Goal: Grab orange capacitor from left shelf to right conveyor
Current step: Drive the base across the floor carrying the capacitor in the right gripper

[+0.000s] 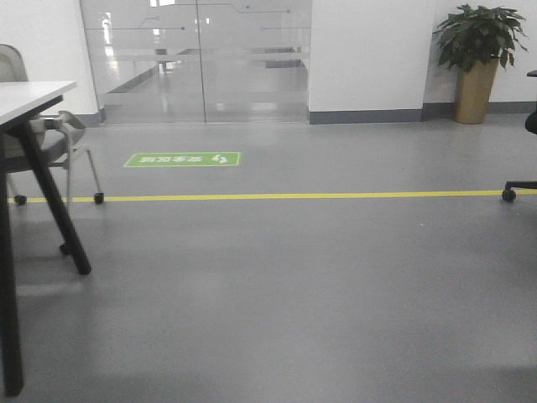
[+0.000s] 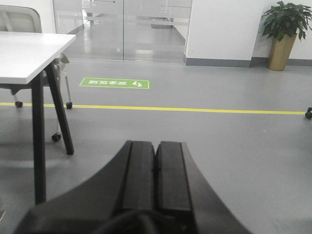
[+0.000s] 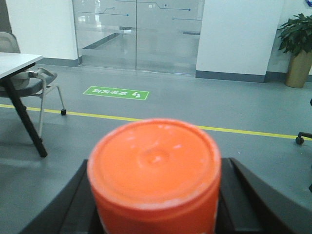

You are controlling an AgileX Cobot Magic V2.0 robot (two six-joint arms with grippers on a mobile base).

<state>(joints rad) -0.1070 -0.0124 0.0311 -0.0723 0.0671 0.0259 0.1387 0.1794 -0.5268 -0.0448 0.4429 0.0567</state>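
Note:
In the right wrist view the orange capacitor (image 3: 155, 175), a round orange cylinder with a flat end facing the camera, sits between the two black fingers (image 3: 243, 195) of my right gripper (image 3: 155, 204), which is shut on it and holds it above the grey floor. In the left wrist view my left gripper (image 2: 156, 151) is shut and empty, its two black pads pressed together. The shelf and the conveyor are out of view. Neither gripper shows in the front view.
A white table (image 1: 25, 96) with black legs and a grey wheeled chair (image 1: 50, 143) stand at the left. A yellow floor line (image 1: 294, 196) and green floor sign (image 1: 183, 159) lie ahead. Glass doors (image 1: 197, 59), a potted plant (image 1: 477, 59) and another chair's base (image 1: 520, 186) are beyond.

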